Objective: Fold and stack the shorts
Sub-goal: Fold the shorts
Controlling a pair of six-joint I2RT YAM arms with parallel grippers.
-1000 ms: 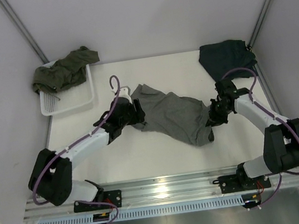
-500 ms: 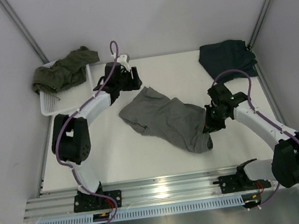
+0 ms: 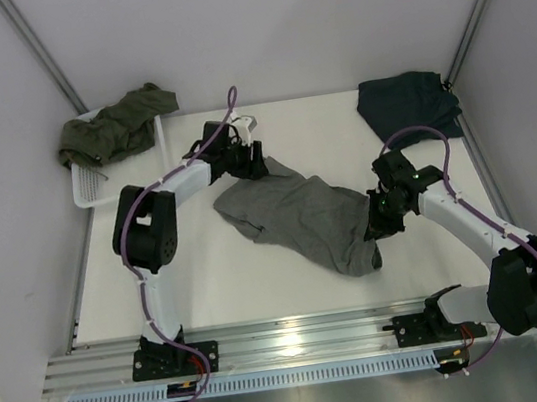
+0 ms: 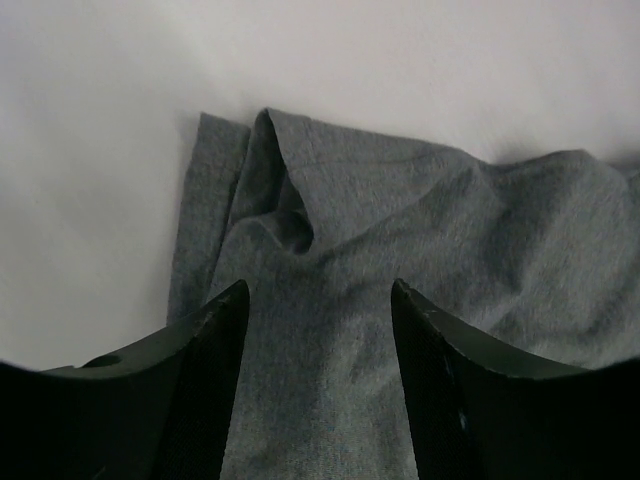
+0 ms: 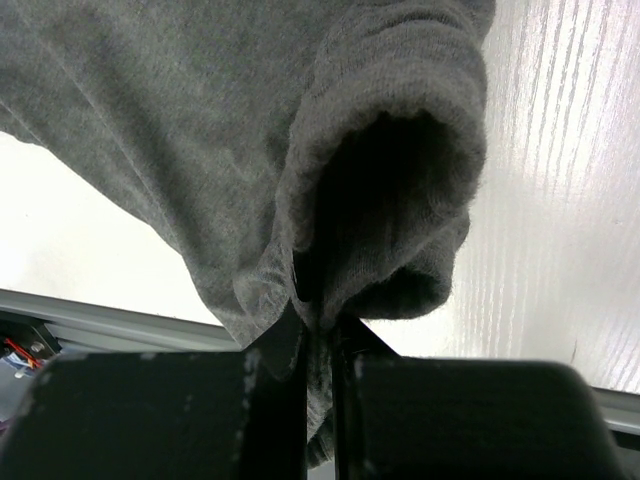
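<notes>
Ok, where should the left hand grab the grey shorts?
Probably the raised fold near the corner of the soft light grey cloth shorts, at a slant from above: that ridge stands up off the white table, so the open left hand can pinch it.

We see the left arm bent sharply at the elbow, its forearm reaching toward the far edge of the table. The left tool [image 3: 250, 163] points down at a slant, jaws apart. The right arm stretches in from the near right corner. The right tool [image 3: 381, 222] pinches the grey shorts [image 3: 300, 211] tightly.
</notes>
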